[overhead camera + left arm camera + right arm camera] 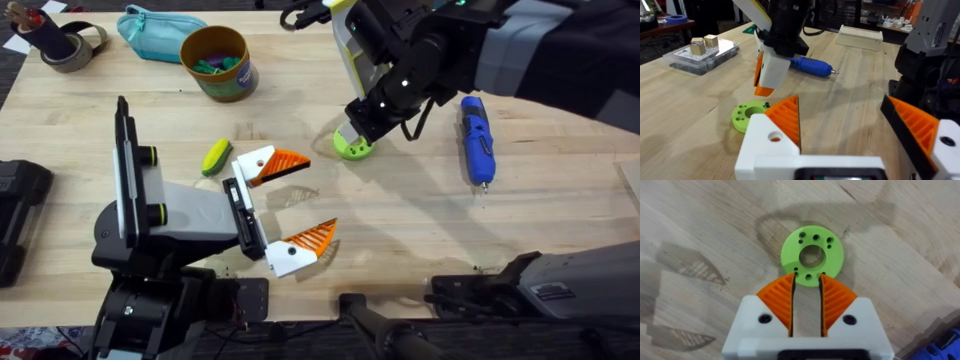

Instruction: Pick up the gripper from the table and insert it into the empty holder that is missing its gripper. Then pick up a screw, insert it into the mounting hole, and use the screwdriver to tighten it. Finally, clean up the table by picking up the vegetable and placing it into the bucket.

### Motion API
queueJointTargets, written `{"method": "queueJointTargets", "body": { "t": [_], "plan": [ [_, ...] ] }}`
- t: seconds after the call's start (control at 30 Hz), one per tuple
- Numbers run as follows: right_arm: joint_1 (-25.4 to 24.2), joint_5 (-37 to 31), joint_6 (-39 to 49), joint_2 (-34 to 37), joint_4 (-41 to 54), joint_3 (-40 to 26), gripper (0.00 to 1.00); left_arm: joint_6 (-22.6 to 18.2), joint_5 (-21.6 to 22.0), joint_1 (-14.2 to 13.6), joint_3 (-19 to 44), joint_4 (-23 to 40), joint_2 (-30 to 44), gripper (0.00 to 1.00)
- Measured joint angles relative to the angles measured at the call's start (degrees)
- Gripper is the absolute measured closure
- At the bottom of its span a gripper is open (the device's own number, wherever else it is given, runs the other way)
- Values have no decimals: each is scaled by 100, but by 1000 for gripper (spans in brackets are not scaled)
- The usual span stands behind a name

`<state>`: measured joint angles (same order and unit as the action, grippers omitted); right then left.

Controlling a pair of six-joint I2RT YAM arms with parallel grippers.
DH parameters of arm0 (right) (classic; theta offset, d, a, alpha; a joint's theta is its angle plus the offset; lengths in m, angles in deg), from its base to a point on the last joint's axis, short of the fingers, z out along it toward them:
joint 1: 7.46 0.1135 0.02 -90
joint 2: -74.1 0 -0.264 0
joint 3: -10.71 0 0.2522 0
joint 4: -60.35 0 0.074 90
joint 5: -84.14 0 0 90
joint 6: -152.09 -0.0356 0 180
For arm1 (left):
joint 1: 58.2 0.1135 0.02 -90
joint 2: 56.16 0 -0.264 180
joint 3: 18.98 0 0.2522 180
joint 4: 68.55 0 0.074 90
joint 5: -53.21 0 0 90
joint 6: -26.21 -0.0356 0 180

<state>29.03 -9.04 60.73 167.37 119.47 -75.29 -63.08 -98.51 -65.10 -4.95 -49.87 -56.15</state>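
A lime-green ring point(352, 147) point(747, 114) point(812, 255) with several holes lies flat on the table. My right gripper point(356, 128) point(808, 277) point(762, 89) hangs just over its edge, open by a narrow gap with bare wood showing between the pads. A tiny dark piece point(767, 104) sits on the ring's rim; I cannot tell whether it is a screw. The blue screwdriver point(477, 140) point(810, 65) lies right of the ring. My left gripper point(320, 193) point(840, 107) is wide open and empty, left of the ring. The yellow-green vegetable point(216, 156) lies beside the left arm, and the bucket point(218, 62) stands at the back.
A teal pouch point(155, 32) and a tape roll point(70, 45) are at the back left. A black case point(20, 215) sits at the left edge. A clear box of blocks point(700, 55) and a white box point(860, 36) stand farther off.
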Motion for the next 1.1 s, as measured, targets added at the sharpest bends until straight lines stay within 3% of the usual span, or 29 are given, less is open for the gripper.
{"method": "queueJointTargets", "body": {
  "t": [0.5,0.8,1.1],
  "plan": [
    [-2,2,10,-33,160,1,719,2,0,2,0,51,0,13],
    [-2,2,10,-737,651,3,719,2,0,2,0,51,0,13],
    [-66,2,10,-787,1111,3,719,2,0,2,0,51,0,13]
  ]
}}
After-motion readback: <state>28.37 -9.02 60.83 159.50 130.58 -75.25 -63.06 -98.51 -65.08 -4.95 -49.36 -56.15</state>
